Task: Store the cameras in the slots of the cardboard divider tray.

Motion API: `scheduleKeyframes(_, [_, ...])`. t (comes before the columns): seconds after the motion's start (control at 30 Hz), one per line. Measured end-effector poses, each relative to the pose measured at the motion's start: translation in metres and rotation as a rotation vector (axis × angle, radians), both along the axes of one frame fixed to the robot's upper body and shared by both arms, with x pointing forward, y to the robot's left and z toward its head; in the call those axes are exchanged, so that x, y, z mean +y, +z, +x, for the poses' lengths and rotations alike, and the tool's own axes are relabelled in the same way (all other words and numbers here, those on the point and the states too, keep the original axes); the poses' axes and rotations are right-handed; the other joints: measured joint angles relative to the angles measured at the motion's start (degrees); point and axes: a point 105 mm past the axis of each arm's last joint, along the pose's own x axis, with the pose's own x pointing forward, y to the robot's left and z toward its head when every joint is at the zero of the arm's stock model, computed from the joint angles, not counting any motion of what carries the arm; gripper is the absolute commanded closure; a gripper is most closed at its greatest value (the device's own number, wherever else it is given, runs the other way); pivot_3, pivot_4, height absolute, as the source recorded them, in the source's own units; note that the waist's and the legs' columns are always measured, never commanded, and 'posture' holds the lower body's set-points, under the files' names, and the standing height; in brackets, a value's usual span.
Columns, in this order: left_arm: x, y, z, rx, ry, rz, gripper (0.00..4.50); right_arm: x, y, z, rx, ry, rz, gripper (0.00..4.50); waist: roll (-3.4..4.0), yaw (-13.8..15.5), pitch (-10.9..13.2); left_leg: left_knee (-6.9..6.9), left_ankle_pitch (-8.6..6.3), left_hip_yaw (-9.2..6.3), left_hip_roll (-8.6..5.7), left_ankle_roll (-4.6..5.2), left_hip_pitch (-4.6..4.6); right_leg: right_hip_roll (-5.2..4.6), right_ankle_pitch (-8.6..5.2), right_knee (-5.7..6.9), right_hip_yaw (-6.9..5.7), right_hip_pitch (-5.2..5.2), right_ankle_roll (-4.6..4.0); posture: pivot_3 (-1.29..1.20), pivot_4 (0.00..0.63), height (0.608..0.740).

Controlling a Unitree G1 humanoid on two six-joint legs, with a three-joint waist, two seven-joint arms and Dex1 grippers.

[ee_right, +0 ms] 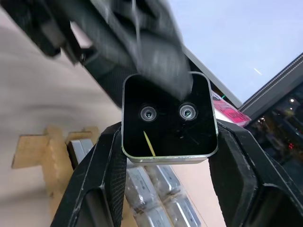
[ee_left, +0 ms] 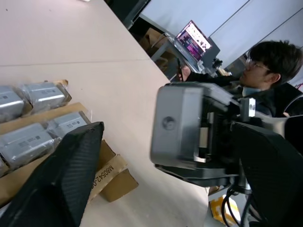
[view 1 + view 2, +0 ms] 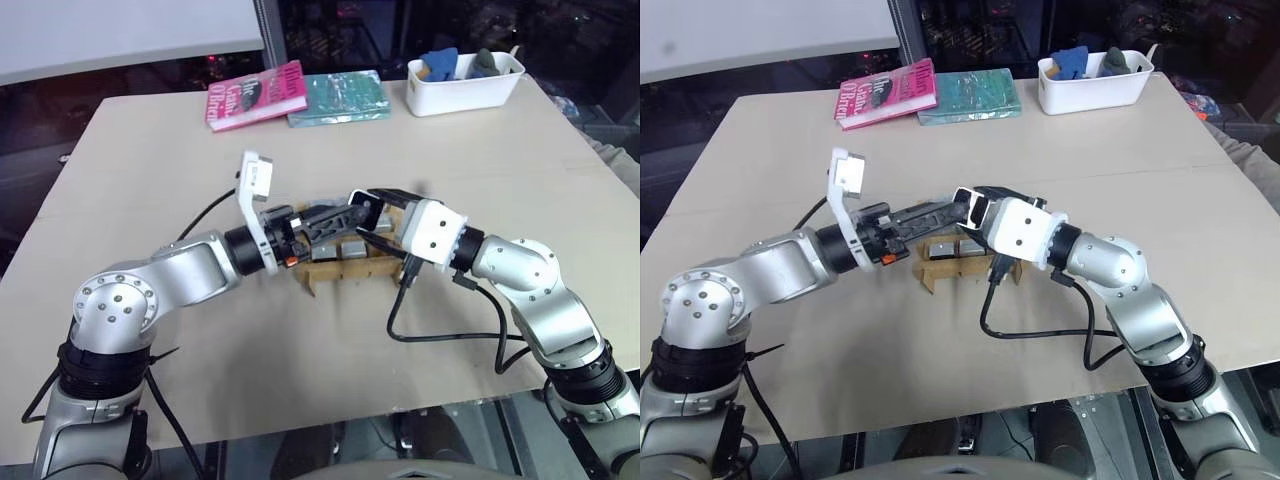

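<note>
A silver-grey camera [image 1: 169, 118], its black square face showing two small lenses, is held above the cardboard divider tray [image 3: 345, 268] near the middle of the worktop [image 3: 150, 160], gripped between the two black fingers of the right gripper [image 1: 168, 156], which press against its opposite sides. Below it, the tan tray stands on its notched end legs, with several more cameras [image 2: 45, 94] lying in its slots, wrapped in clear film; how many slots are filled cannot be told, as both arms cross over the tray.

The left gripper [image 3: 340, 218] reaches in level from the robot's left side and meets the held camera from the opposite direction. Its fingers [image 2: 61, 175] are spread apart, one on each side of the camera's grey body, with visible gaps to the body; in the right wrist view one left finger appears to overlap the top edge of the camera's face, blurred, so contact there cannot be confirmed.

At the far edge of the worktop, a white plastic bin [image 3: 462, 92] near the far right corner holds blue and dark items. Left of it, a teal book [image 3: 338, 98] lies just beside a pink book [image 3: 256, 96]. A person [image 2: 265, 71] sits past the worktop, facing a laptop [image 2: 195, 40].
</note>
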Motion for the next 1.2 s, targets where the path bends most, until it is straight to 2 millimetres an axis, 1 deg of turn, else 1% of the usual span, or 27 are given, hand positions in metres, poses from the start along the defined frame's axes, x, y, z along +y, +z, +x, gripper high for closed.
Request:
scheduleKeyframes(0.07, [-0.003,-0.002,0.001,0.012,-0.010,-0.004,1.77,0.000,0.000,-0.001,0.006,0.005,0.000,2.59,0.00,0.02,0.00,0.00,0.00,0.00,0.00,0.00,0.00,0.00,0.00,0.00,-0.02,0.00,0.00,0.00,0.150,0.740])
scheduleKeyframes(0.1, [-0.004,-0.003,0.001,0.017,-0.018,-0.008,2.35,0.001,0.000,-0.001,0.006,0.006,-0.001,2.59,0.00,0.01,0.00,0.00,0.00,0.00,0.00,0.00,0.00,0.00,0.00,0.00,-0.03,0.00,0.00,0.00,0.150,0.740])
scheduleKeyframes(0.17, [-0.007,-0.001,0.000,0.012,-0.038,-0.021,3.36,0.000,-0.001,0.000,0.015,-0.001,-0.003,2.59,0.00,-0.01,0.00,0.00,0.00,0.00,0.00,0.00,0.00,0.00,0.00,0.00,-0.03,0.00,0.00,0.00,0.150,0.740])
scheduleKeyframes(0.2, [-0.008,0.001,0.000,0.005,-0.045,-0.030,3.69,-0.003,0.000,0.001,0.026,-0.004,0.006,2.59,-0.01,-0.01,0.00,0.00,0.00,0.00,0.00,0.00,0.00,-0.01,0.00,0.00,-0.02,-0.01,0.00,0.00,0.150,0.740])
scheduleKeyframes(0.23, [-0.009,0.003,0.000,0.000,-0.049,-0.031,3.75,-0.004,0.002,0.001,0.031,-0.001,0.012,2.59,-0.01,-0.01,-0.01,0.00,0.00,0.00,0.00,0.00,0.01,-0.01,0.00,0.00,-0.01,0.01,0.00,0.00,0.150,0.740])
scheduleKeyframes(0.3, [-0.010,0.002,0.000,0.004,-0.053,-0.032,3.75,-0.005,0.001,0.000,0.051,0.005,0.016,1.56,-0.01,-0.01,-0.01,0.00,0.00,0.00,0.00,0.00,0.01,-0.01,0.00,0.00,0.01,0.00,0.00,0.00,0.150,0.740])
scheduleKeyframes(0.33, [-0.010,0.001,0.001,0.008,-0.050,-0.032,3.75,-0.004,0.002,-0.001,0.050,0.010,0.015,1.16,-0.01,-0.01,-0.01,0.00,0.00,0.00,0.00,0.00,0.01,-0.01,0.00,0.00,0.01,0.00,0.00,0.00,0.150,0.740])
scheduleKeyframes(0.4, [-0.009,0.000,0.002,0.014,-0.049,-0.032,3.75,-0.002,0.004,-0.005,0.042,0.029,0.016,0.21,-0.01,-0.02,0.00,0.00,0.00,0.00,0.00,0.00,0.00,-0.01,0.00,0.00,0.01,0.00,0.00,0.00,0.150,0.740])
scheduleKeyframes(0.43, [-0.009,0.001,0.003,0.008,-0.052,-0.030,3.75,-0.002,0.004,-0.005,0.041,0.029,0.016,0.04,-0.01,-0.02,0.00,0.00,0.00,0.00,0.00,0.00,0.00,0.00,0.00,0.00,0.00,-0.01,0.00,0.00,0.150,0.740])
scheduleKeyframes(0.5, [-0.009,0.005,0.007,-0.051,-0.055,-0.001,3.75,-0.009,0.000,-0.004,0.080,-0.004,0.020,0.04,-0.02,0.30,-0.01,0.00,0.00,-0.03,-0.02,0.00,0.00,0.00,0.00,-0.01,-0.08,0.02,0.00,0.00,0.150,0.740])
scheduleKeyframes(0.57, [-0.008,0.011,0.018,-0.127,-0.050,0.044,3.75,-0.027,-0.011,-0.003,0.186,-0.076,0.070,0.04,-0.03,1.10,-0.02,0.00,0.00,-0.03,-0.09,0.01,-0.01,0.11,0.00,-0.03,-0.22,0.05,0.00,0.00,0.150,0.740])
scheduleKeyframes(0.63, [-0.008,0.012,0.029,-0.185,-0.074,0.104,3.75,-0.048,-0.022,-0.007,0.307,-0.132,0.140,0.04,-0.03,1.54,-0.02,0.00,0.01,-0.04,-0.16,0.03,-0.03,0.15,-0.01,-0.05,-0.24,0.07,0.00,0.00,0.150,0.740])
scheduleKeyframes(0.67, [-0.008,0.011,0.033,-0.204,-0.090,0.127,3.75,-0.055,-0.027,-0.009,0.347,-0.147,0.155,0.04,-0.03,1.47,-0.02,0.00,0.00,-0.03,-0.18,0.04,-0.04,0.16,-0.01,-0.08,-0.24,0.10,0.00,0.00,0.150,0.740])
scheduleKeyframes(0.73, [-0.015,0.003,0.043,-0.260,-0.162,0.213,3.75,-0.076,-0.033,-0.019,0.403,-0.189,0.181,0.04,-0.03,1.47,-0.02,-0.01,0.00,-0.04,-0.20,0.06,-0.04,0.15,-0.01,-0.12,-0.27,0.14,0.01,0.00,0.150,0.740])
scheduleKeyframes(0.77, [-0.017,0.000,0.045,-0.276,-0.185,0.239,3.75,-0.081,-0.033,-0.023,0.414,-0.196,0.188,0.04,-0.03,1.40,-0.02,-0.02,0.00,-0.04,-0.20,0.06,-0.04,0.16,-0.01,-0.14,-0.28,0.16,0.01,0.00,0.150,0.740])
scheduleKeyframes(0.87, [-0.031,-0.014,0.052,-0.351,-0.320,0.345,3.75,-0.099,-0.030,-0.037,0.433,-0.219,0.222,0.04,-0.02,1.09,-0.01,-0.02,0.00,-0.01,-0.12,0.06,-0.02,0.23,-0.01,-0.13,-0.24,0.14,0.02,0.00,0.150,0.740])
scheduleKeyframes(0.9, [-0.034,-0.016,0.054,-0.366,-0.347,0.365,3.75,-0.102,-0.029,-0.040,0.434,-0.219,0.220,0.04,-0.02,1.01,-0.01,-0.03,0.00,0.00,-0.11,0.06,-0.01,0.25,-0.02,-0.12,-0.24,0.15,0.02,0.00,0.150,0.740])
scheduleKeyframes(0.93, [-0.038,-0.023,0.059,-0.389,-0.391,0.410,3.75,-0.107,-0.028,-0.047,0.433,-0.227,0.210,0.04,-0.02,1.11,-0.01,-0.03,0.00,0.00,-0.09,0.07,-0.01,0.27,-0.02,-0.11,-0.25,0.15,0.02,0.00,0.150,0.740])
scheduleKeyframes(1.1, [-0.037,-0.044,0.073,-0.427,-0.484,0.551,3.75,-0.115,-0.028,-0.064,0.448,-0.244,0.209,0.04,-0.03,0.69,0.00,0.02,-0.04,0.06,0.00,0.15,-0.04,0.32,-0.02,-0.13,-0.19,0.15,0.03,0.00,0.150,0.740])
scheduleKeyframes(1.2, [-0.041,-0.052,0.075,-0.453,-0.549,0.614,3.75,-0.119,-0.025,-0.071,0.453,-0.261,0.227,0.04,-0.04,0.80,0.00,0.09,-0.20,0.07,0.00,0.41,-0.08,0.29,-0.02,-0.13,-0.19,0.15,0.04,0.00,0.150,0.740])
